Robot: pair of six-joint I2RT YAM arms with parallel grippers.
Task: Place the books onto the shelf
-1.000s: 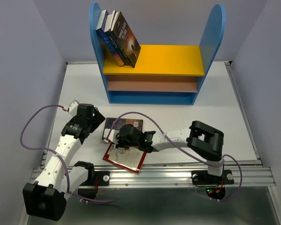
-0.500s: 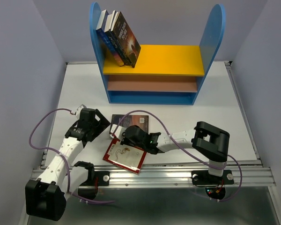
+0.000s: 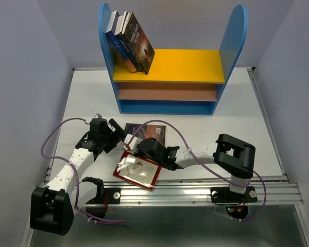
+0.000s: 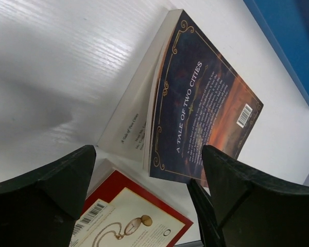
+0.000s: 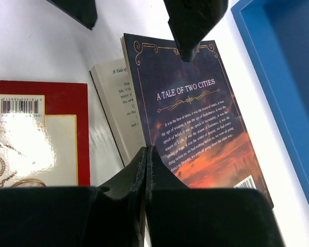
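Standing by the near edge, I see a silver rail (image 3: 195, 191) with both arms bolted on it. Past it is a white table (image 3: 237, 128) shut in by pale purple walls (image 3: 20, 62). Closest on the table lies a white book with a red border (image 3: 136, 172), flat. Just behind it lies a dark book (image 3: 150, 129), flat too, well short of the shelf (image 3: 237, 41). The left gripper (image 3: 115, 135) sits just beside the dark book's left corner, fingers spread wide. The right gripper (image 5: 146, 154) has its fingers pressed together with nothing between them. Its tip is at the dark book's near edge; I cannot tell if it pushes down.

From up high the covers are too small to read. The wrist cameras get close. The dark book says "A TALE OF TWO CITIES" in white, with small white words, an orange sky and a barcode (image 4: 244, 115). A pale page (image 4: 129, 123) sticks out from under it with the same title in tiny print; I cannot tell if it is a separate book. The red-bordered one shows a drawn pocket watch (image 4: 131, 226) on a chain.

Farthest back, seen whole only from above, the shelf has blue sides, a yellow board (image 3: 185, 64) and a brown board (image 3: 167, 91). A few books (image 3: 134, 43) lean at the yellow board's left end.
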